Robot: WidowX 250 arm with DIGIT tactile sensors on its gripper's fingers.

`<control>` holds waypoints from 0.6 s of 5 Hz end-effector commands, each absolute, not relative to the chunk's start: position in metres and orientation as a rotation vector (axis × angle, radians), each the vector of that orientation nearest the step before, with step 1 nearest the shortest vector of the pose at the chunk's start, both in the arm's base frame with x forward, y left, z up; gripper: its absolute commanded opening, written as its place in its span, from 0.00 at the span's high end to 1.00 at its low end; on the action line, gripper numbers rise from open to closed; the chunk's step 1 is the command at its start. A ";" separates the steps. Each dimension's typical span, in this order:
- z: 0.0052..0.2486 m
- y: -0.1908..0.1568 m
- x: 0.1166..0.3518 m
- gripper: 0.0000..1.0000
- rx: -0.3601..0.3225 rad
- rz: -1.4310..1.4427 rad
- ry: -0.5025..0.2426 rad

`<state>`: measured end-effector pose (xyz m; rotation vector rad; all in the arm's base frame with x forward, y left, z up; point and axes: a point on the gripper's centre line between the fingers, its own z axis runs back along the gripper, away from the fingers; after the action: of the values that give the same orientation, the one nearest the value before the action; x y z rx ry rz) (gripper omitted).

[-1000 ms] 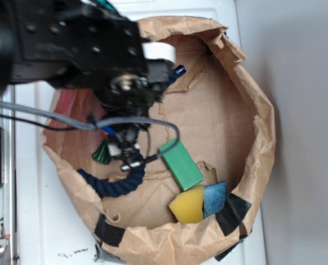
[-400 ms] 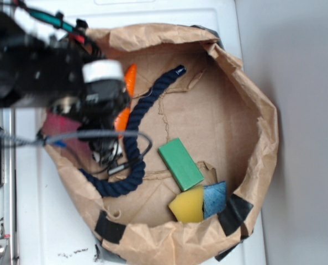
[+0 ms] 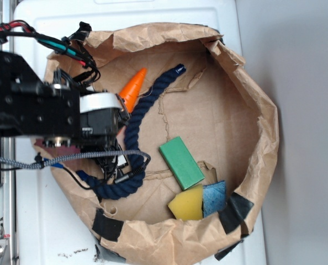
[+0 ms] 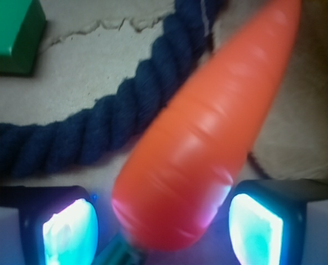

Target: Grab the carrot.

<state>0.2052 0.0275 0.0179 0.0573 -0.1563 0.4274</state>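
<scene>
Brown paper basin under everything; I've got the gripper straddling the carrot (fat end), jaws spread either side, lined up for pinching.

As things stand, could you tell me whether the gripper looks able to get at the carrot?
Probably yes: in the wrist view the carrot lies between the two pads of the gripper, nothing blocking, though contact is unclear.

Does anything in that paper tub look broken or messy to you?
Yes. The crumpled brown paper bag tub has torn, ragged walls patched with black tape, and its cardboard floor is cracked. The thick navy rope sprawls loosely, and the glossy orange toy carrot sits between the claw's pads, slanting across it.
</scene>
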 end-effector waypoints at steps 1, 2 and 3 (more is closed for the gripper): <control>0.010 0.015 0.208 1.00 0.090 0.450 -0.172; 0.013 0.016 0.206 1.00 0.093 0.442 -0.183; 0.021 0.012 0.211 1.00 0.110 0.429 -0.212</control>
<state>0.2092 0.0156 0.0195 0.1199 -0.1935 0.4459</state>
